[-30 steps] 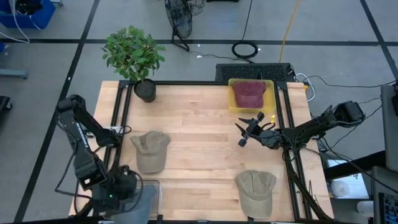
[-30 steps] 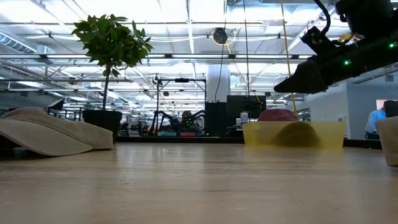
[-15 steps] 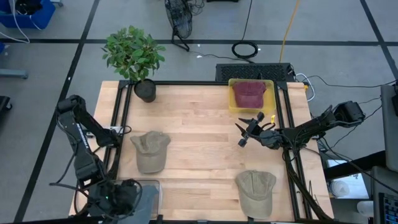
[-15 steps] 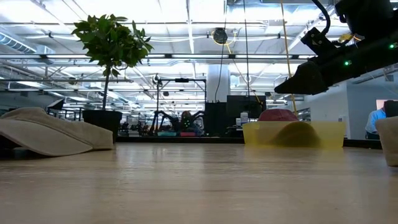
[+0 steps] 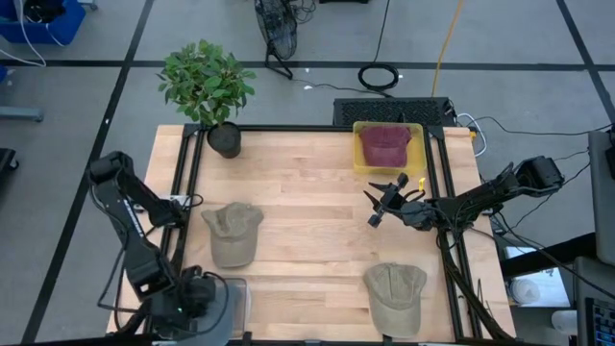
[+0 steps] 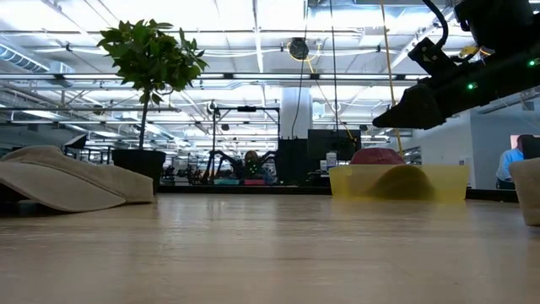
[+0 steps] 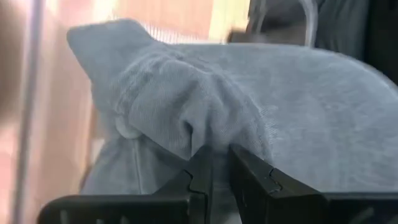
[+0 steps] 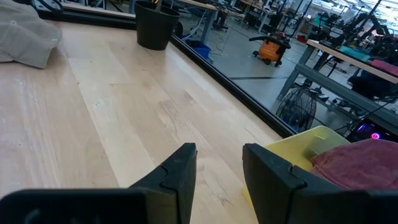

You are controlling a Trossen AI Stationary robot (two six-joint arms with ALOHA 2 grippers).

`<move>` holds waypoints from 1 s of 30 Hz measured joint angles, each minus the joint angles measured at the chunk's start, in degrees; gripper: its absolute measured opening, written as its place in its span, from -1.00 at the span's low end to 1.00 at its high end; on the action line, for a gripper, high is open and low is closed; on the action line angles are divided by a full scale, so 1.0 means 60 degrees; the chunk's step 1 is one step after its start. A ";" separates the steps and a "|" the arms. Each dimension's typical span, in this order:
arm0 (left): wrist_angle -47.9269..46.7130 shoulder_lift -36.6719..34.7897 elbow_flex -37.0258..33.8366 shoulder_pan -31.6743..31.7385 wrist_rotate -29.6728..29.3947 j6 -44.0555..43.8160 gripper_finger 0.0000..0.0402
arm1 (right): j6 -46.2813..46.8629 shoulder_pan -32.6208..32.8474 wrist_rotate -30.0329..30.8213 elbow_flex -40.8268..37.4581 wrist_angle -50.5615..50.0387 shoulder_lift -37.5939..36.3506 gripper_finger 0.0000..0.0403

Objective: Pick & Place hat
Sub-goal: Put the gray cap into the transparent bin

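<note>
A grey hat (image 5: 229,306) lies at the table's near left corner, and my left gripper (image 5: 195,296) is down on it, shut on its cloth (image 7: 217,163). My right gripper (image 5: 378,204) is open and hovers above bare wood just near of the yellow bin; it also shows high in the low view (image 6: 403,110) and in its own wrist view (image 8: 217,168). The yellow bin (image 5: 357,161) at the far right holds a maroon hat (image 5: 384,144). Two beige hats rest crown-up on the table: one left of centre (image 5: 233,234), one near right (image 5: 396,296). My left gripper pinches a raised fold of the grey hat's crown (image 7: 186,134) between its two fingers (image 7: 200,177). The fold bunches up just ahead of the fingertips. The rest of the hat spreads out beyond them; whether it is lifted I cannot tell.
A potted plant (image 5: 209,88) stands at the far left corner. Black rails run along the table's left (image 5: 181,226) and right (image 5: 452,259) sides. Bare wood (image 5: 307,192) lies between the hats and the bin. People and machines show in the room behind.
My left arm has shifted its forearm and wrist a little at the near left corner, while its gripper has stayed at the grey hat. The right arm and all the other hats have kept still.
</note>
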 joint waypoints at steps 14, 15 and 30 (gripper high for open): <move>0.0082 -0.0014 -0.0409 0.0433 0.0053 0.2047 -0.72 | 0.0004 0.0000 0.0000 0.0000 0.0004 0.0000 -0.40; 0.0005 -0.0018 -0.0361 0.0482 0.0120 0.2129 -0.72 | 0.0004 0.0000 0.0000 0.0000 0.0000 0.0000 -0.40; 0.1000 -0.0195 0.0650 -0.0555 0.0609 0.1181 -0.72 | 0.0007 0.0000 0.0000 0.0000 -0.0007 0.0000 -0.40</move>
